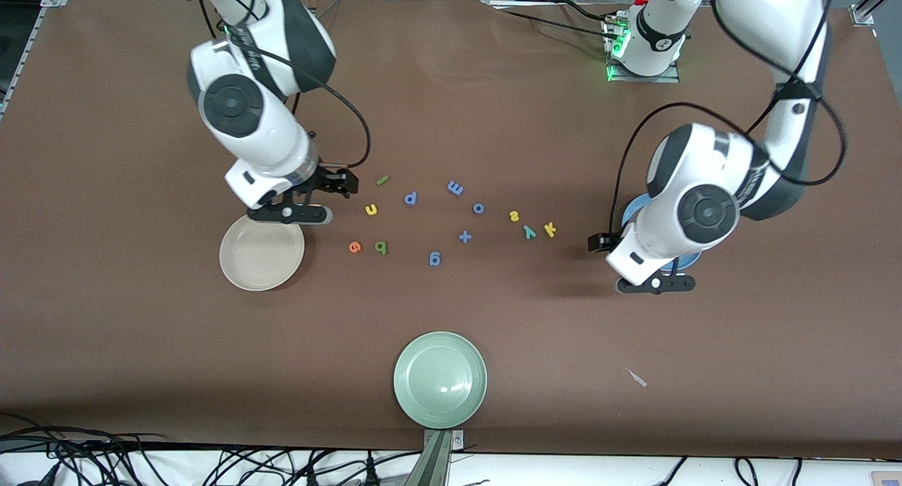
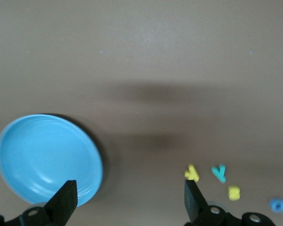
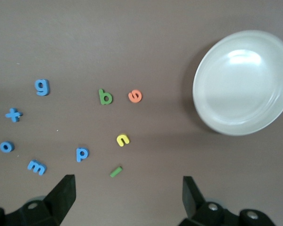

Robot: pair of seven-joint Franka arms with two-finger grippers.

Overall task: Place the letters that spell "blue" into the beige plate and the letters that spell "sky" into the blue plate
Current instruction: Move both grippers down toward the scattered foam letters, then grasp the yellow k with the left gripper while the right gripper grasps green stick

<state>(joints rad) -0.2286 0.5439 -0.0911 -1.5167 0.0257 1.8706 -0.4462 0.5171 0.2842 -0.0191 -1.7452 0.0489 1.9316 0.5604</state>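
The right gripper (image 1: 331, 183), hanging wide open and empty, is moving high above the table, while the left gripper (image 1: 599, 242), also wide open, is moving well above the table by the blue plate.

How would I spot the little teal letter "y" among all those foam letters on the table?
Start at the round blue plate toward the left arm's end of the brown table, then look to the three small foam letters beside it. The teal letter "y" lies between the yellow letter "s" and the yellow letter "k". It is the only teal letter; its neighbours are yellow.
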